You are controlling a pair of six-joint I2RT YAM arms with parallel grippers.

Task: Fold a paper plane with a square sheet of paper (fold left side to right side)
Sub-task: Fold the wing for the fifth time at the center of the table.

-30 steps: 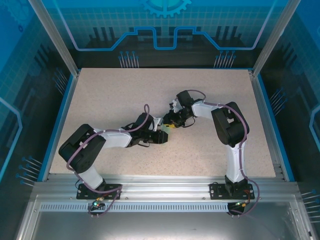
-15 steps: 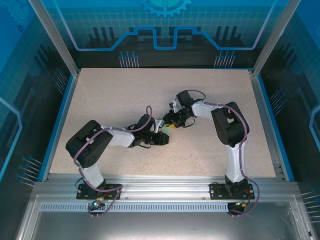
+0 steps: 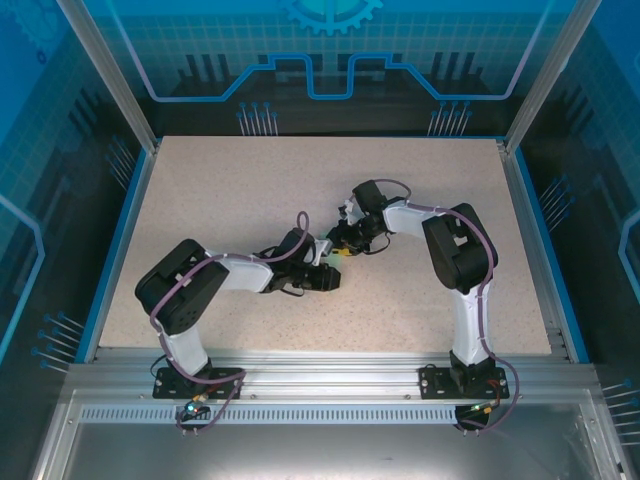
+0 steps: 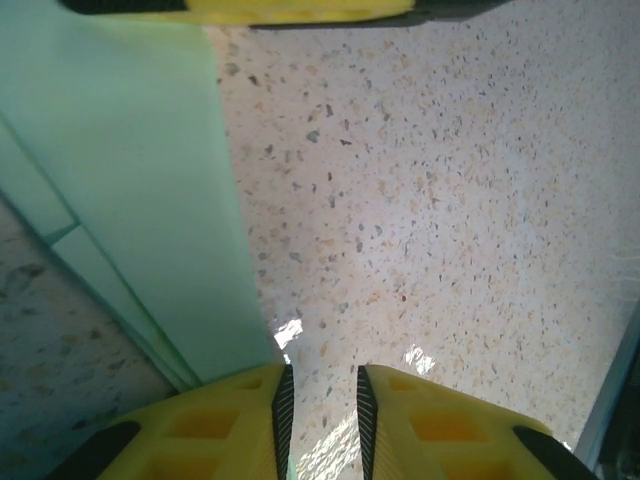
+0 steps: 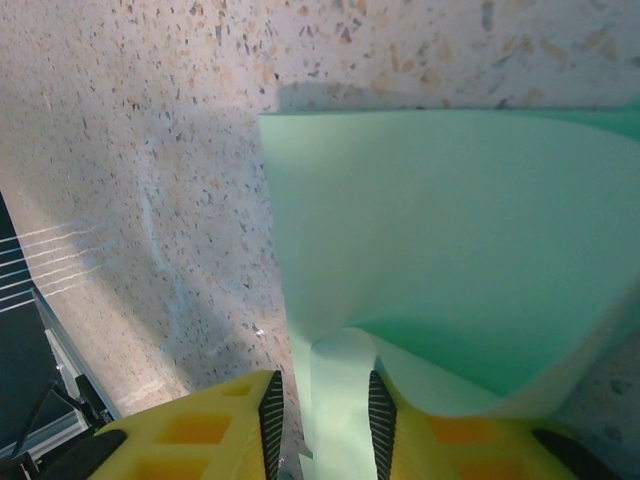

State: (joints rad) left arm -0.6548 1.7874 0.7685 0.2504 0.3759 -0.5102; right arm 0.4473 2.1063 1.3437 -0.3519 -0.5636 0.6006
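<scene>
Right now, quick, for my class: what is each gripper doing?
Left gripper: narrowly apart; it holds nothing.
Right gripper: part open around the square sheet of paper.

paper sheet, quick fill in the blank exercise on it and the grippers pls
The square sheet of paper is pale ___.
In the right wrist view it runs ___ the right gripper's fingers.
The left gripper's fingers are ___.
Missing words: green, between, yellow.

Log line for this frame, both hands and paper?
left hand: nearly closed at edge of pale mint-green paper sheet, holding nothing | right hand: part open around sheet | sheet: curved up over speckled table
</scene>
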